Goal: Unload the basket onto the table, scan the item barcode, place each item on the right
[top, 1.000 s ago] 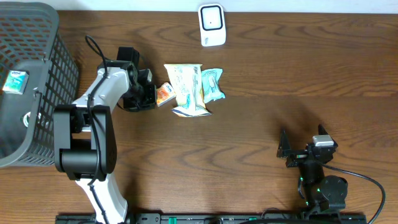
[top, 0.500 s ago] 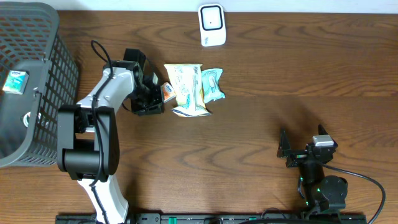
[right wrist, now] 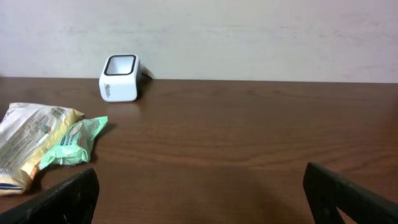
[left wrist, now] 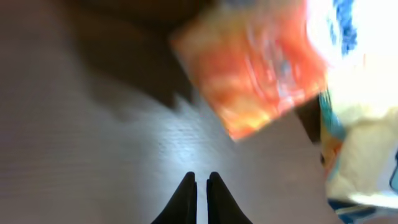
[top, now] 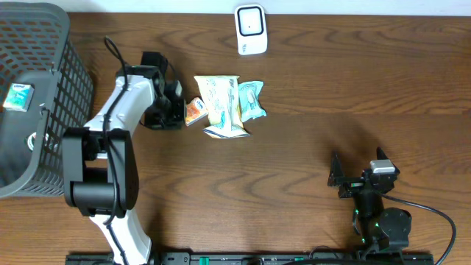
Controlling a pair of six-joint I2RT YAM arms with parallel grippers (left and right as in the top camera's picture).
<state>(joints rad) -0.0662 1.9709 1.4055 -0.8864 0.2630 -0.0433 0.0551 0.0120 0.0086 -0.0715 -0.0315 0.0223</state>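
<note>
Left tool pressed together, empty; right tool spread; orange packet blurred in wrist view.

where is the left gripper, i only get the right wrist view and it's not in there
Observer: The left gripper is low over the table at the left end of the snack pile, jaws shut and holding nothing.
Operator: what's it next to
Observer: A small orange packet, just ahead of its fingertips; the packet lies against the left edge of the yellow packet.
Operator: anything further left
Observer: A dark mesh basket stands at the table's left edge, with a small teal item inside.
</note>
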